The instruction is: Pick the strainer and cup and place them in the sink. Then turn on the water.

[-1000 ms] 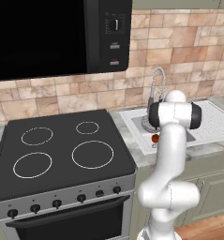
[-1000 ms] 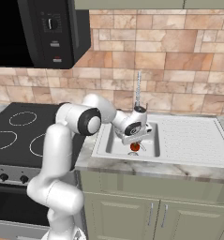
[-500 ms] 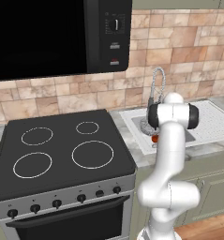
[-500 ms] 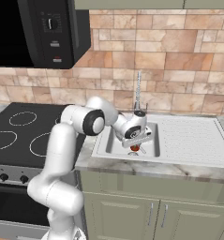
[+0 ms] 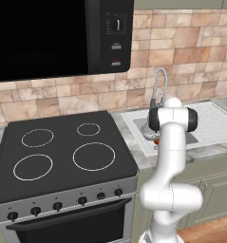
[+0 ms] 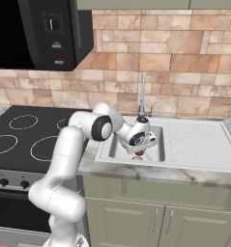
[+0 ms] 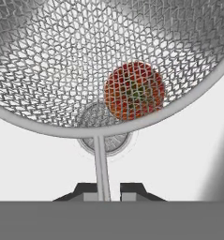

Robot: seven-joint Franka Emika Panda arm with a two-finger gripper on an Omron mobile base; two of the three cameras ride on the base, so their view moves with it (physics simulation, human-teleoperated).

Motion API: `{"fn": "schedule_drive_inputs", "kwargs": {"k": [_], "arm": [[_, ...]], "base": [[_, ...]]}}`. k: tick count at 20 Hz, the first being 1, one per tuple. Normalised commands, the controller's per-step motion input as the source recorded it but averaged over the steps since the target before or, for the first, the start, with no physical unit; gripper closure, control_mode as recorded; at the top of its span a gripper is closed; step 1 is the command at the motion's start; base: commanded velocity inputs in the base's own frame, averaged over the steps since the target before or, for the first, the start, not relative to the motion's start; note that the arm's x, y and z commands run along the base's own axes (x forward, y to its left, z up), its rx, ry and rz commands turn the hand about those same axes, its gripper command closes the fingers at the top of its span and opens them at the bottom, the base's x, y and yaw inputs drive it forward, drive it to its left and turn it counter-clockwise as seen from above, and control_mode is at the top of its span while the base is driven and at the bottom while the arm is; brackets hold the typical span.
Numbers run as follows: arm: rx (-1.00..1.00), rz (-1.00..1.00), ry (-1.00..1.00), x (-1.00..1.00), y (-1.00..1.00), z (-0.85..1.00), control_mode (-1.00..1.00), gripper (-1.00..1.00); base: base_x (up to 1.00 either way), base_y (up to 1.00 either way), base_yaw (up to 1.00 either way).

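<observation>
The two-finger gripper (image 7: 102, 192) is open around the thin straight handle of the round, bowl-shaped strainer of speckled grey metal mesh (image 7: 62, 61); in the hand view its two dark fingertips (image 7: 86, 191) stand apart on either side of that stem. The handle's long axis runs straight ahead of the gripper, and the mesh bowl hangs at its far end, directly forward of the jaws. Beyond the bowl, seen through the mesh, lies a small red and brown ball (image 7: 133, 91), and just under the bowl's near rim sits the round drain of the white rectangular sink (image 7: 179, 154). The right base view shows the gripper (image 6: 142, 152) low over the basin of the sink (image 6: 158, 157), in front of the tall chrome faucet with its coiled spring neck (image 6: 142, 99). The strainer appears to be just above the basin floor, though whether it touches is hard to tell. The fingers have already opened around the handle.
</observation>
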Motion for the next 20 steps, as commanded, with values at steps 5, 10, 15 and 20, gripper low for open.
{"fn": "schedule_drive_inputs", "kwargs": {"k": [5, 10, 15, 20], "arm": [[-0.02, 0.0, 0.01, 0.34, 0.0, -0.19, -1.0, 1.0], [0.0, 0.0, 0.0, 0.21, 0.0, -0.08, -1.0, 1.0], [0.0, 0.0, 0.0, 0.03, 0.0, -0.01, -1.0, 1.0], [0.0, 0.0, 0.0, 0.0, 0.0, 0.0, -1.0, 1.0]], "base": [[0.0, 0.0, 0.0], [0.0, 0.0, 0.0], [0.0, 0.0, 0.0], [0.0, 0.0, 0.0]]}}
